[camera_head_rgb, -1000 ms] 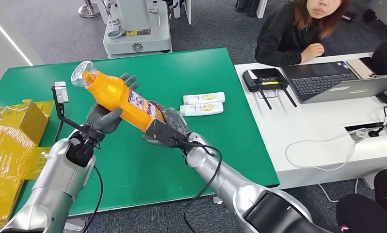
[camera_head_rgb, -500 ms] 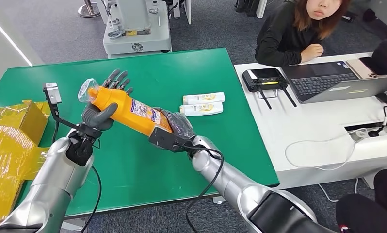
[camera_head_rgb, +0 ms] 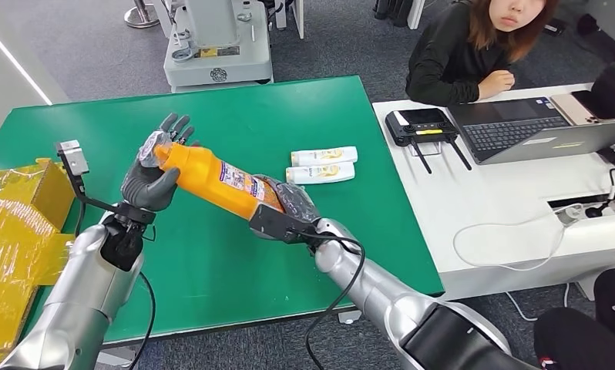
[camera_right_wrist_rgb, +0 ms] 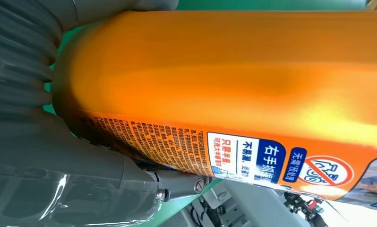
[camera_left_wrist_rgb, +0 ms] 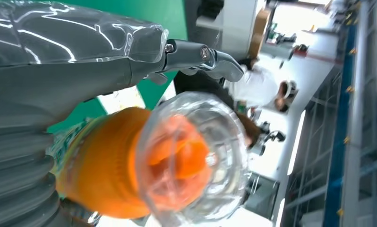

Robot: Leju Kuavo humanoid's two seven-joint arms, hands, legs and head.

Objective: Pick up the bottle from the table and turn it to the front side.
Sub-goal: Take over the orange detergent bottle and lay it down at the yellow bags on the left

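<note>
Bottle (camera_head_rgb: 212, 176) lower and flatter than before, gripped by right hand only.

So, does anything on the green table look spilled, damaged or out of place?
No spill or damage shows. The orange bottle is off the green table, tilted almost flat, held by the right hand at its base, the left hand open near its clear cap. Two small white bottles lie neatly side by side.

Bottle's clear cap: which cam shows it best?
Left wrist view: the clear cap faces the lens end-on, the orange nozzle visible inside. Head view shows it small, partly behind the left hand. Right wrist view shows the orange bottle body and label text.
</note>
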